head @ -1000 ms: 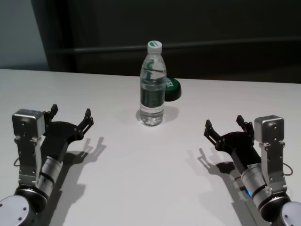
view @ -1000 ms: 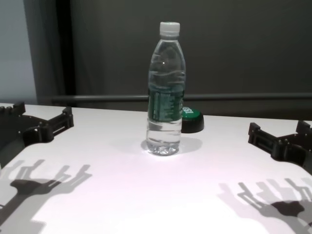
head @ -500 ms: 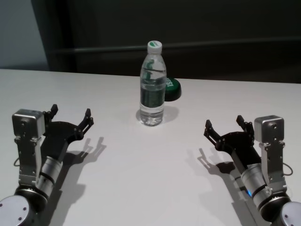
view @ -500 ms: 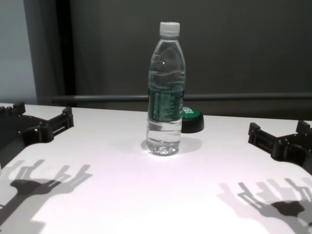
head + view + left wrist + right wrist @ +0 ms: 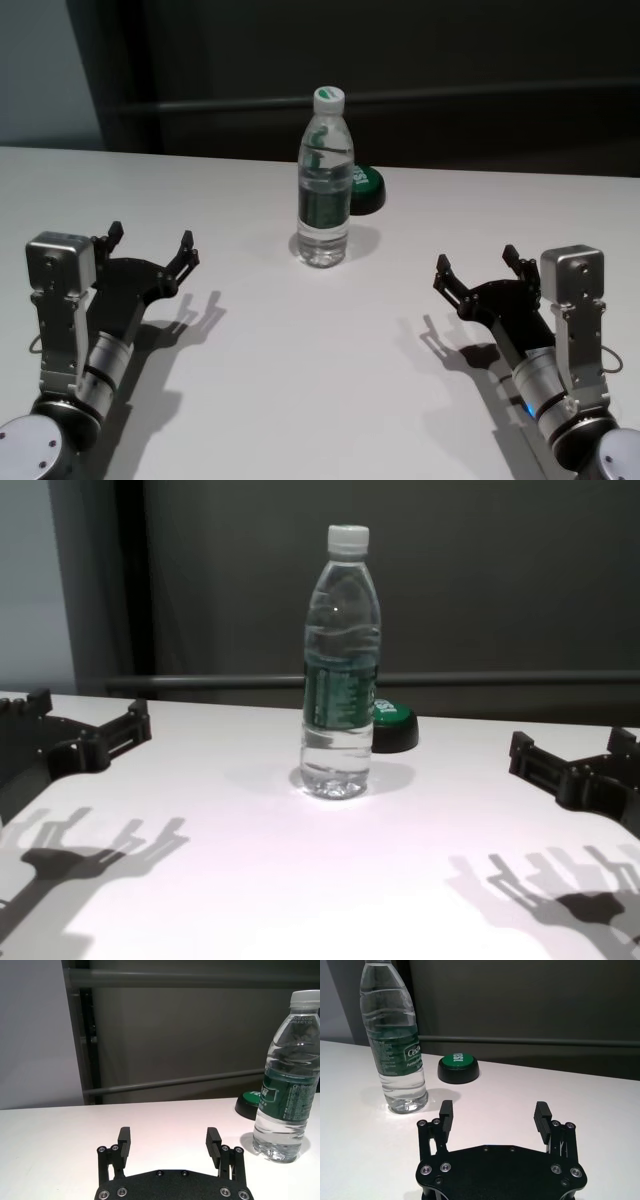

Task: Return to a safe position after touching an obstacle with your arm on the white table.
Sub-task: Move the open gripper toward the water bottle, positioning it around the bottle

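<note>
Bottle (image 5: pixel 394 1045) label: "Ces…", cut off; puck (image 5: pixel 458 1067) lettering unreadable.

The head camera looks down and forward over the table (image 5: pixel 300 380), taking in both arms. The chest camera sits lower, nearly level with the tabletop. Each wrist camera looks forward, low, past its own fingers. All four views share the bottle (image 5: pixel 325 190) and puck (image 5: pixel 366 188).

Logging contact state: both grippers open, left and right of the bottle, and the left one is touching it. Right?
Not quite. The left gripper is apart from the bottle, with bare white table between them, as the head view shows. The rest holds: both are open, and the right gripper is on the other side.
</note>
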